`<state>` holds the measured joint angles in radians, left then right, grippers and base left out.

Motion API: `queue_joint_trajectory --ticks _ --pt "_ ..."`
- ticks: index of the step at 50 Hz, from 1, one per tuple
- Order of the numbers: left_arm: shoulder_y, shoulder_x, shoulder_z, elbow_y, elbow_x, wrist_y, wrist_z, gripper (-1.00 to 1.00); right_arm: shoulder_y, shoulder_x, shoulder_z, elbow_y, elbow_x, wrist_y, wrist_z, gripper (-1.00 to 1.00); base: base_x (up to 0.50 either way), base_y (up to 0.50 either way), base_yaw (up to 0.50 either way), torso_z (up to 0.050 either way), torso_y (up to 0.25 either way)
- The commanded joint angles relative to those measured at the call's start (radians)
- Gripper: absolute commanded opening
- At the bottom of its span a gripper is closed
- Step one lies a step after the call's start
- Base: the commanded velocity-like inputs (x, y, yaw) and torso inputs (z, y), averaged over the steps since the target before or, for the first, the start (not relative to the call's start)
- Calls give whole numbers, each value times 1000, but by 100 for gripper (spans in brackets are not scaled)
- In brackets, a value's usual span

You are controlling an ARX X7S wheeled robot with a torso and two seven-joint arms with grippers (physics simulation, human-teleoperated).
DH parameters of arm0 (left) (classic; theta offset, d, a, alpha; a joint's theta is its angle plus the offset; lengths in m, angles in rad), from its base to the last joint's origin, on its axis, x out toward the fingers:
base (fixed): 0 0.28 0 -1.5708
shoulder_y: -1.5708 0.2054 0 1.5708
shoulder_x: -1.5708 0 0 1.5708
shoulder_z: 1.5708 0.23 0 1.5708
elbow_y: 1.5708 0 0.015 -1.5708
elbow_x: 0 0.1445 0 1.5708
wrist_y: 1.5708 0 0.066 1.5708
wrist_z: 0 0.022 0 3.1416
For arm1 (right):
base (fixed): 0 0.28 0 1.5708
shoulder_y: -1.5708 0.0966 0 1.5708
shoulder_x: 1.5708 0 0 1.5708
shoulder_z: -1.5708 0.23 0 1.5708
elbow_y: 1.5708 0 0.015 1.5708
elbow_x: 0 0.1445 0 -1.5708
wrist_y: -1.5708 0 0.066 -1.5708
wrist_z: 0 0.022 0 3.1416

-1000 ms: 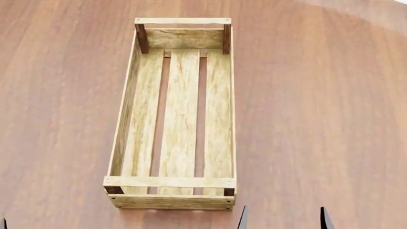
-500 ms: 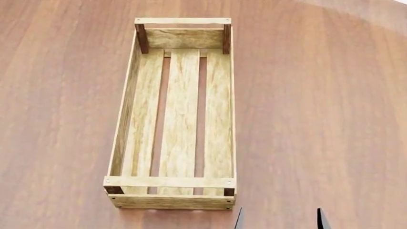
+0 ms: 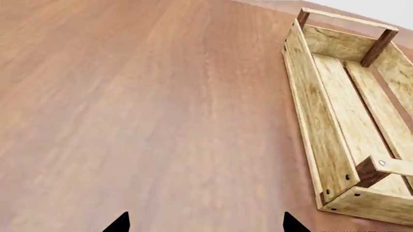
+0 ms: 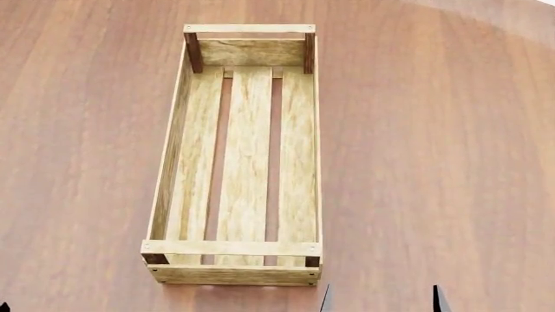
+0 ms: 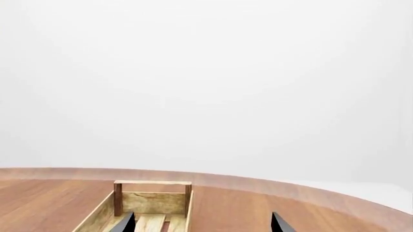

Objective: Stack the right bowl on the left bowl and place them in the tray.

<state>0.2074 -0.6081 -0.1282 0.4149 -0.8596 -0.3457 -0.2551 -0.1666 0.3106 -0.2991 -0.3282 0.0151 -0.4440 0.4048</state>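
Note:
The tray [image 4: 245, 156] is a long light-wood crate with a three-slat floor and dark corner posts; it lies lengthwise at the middle of the brown table and holds nothing. It also shows in the left wrist view [image 3: 335, 121] and the right wrist view [image 5: 152, 203]. No bowl shows in any view. My right gripper [image 4: 380, 304] is open, only its two dark fingertips showing at the bottom edge, just right of the tray's near end. My left gripper [image 3: 205, 223] is open over bare table left of the tray; a sliver of it [image 4: 4, 307] shows in the head view.
The brown wooden table [image 4: 433, 162] fills the head view; its curved far edge [image 5: 310, 191] shows against a white background in the right wrist view.
The right gripper's fingertips have sunk lower at the bottom edge of the head view and shifted slightly left. The tray has not moved.

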Motion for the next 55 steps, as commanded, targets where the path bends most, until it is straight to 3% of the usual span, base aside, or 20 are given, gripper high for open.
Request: queue_joint_trajectory --ticks 1,13,55 --pt "-23 10 -44 -7 -98 -73 4 100 -1 -16 16 -2 -20 2 -17 100 0 0 0 0 0" --pt "-31 -10 -53 -13 -212 -165 -56 100 -6 -7 20 -10 -13 -1 -10 100 0 0 0 0 0" --pt "56 3 -80 -27 -261 -189 -116 100 -17 12 21 -18 0 -6 10 100 0 0 0 0 0"
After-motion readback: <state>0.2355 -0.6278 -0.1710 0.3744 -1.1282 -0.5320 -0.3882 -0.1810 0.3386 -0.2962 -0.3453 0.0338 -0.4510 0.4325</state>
